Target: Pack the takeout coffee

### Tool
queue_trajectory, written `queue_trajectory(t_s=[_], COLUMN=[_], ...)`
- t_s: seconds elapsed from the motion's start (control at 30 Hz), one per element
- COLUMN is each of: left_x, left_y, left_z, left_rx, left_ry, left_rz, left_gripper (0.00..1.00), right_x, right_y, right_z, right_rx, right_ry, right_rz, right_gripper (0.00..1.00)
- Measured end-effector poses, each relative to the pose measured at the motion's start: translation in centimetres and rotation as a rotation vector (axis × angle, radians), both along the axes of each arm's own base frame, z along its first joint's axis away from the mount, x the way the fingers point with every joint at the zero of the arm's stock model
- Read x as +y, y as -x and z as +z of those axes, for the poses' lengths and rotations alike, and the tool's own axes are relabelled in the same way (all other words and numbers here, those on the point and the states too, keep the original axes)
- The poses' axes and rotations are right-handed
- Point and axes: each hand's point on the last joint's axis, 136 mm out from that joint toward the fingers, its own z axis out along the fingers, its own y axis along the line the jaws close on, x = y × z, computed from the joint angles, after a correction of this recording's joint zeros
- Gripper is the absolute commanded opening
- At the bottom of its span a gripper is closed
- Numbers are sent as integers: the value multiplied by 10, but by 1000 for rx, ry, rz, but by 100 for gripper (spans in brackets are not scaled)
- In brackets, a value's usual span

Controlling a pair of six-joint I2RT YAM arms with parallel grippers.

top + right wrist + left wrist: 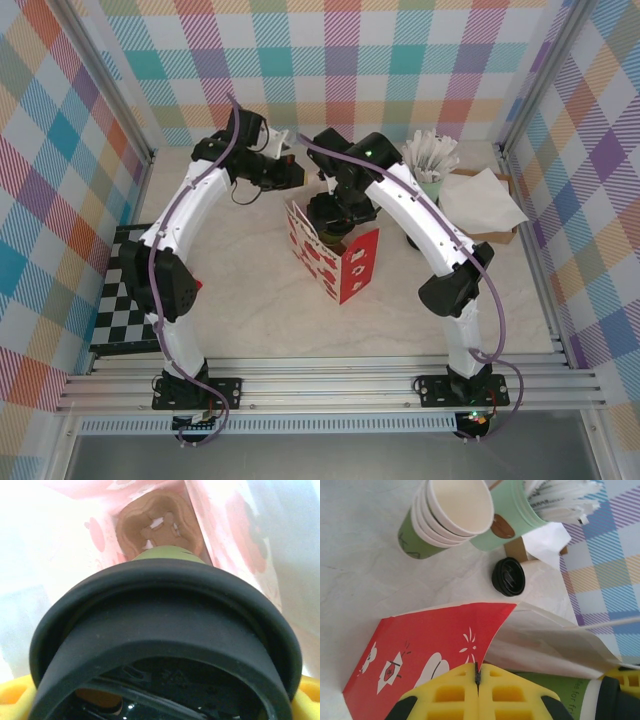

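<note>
Paper bends, so if the left tool (478,680), pinching the red bag (420,645), slips, the takeout coffee (165,610) held in the right tool (332,215) may snag and tip.

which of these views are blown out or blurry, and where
right wrist: the paper bag interior is blown out to pale pink-white, and the takeout coffee lid is so close it's soft; left wrist: stack of cups crisp, no glare; top external: even light, faint shadows on the table.
</note>
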Motion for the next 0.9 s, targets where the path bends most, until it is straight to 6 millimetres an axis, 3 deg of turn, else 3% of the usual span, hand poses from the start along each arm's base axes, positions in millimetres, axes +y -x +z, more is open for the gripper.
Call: queue_trajectory(t_s=[0.4,0.7,0.9], left_x=[-7,-11,-16], left_y=[11,7,-7], left_z=[9,25,37], left_rx=[-156,-183,-161], left_ry=[35,82,112], left_rz=[-146,-162,-127], left_gripper=[0,0,0], right_x=[4,5,4], right_y=[-7,-13,-14], right_z=[-2,-15,-17], right_rx=[-22,-17,-23], right_ry=[10,54,68], right_rz=[33,62,81], right_gripper=[65,65,65])
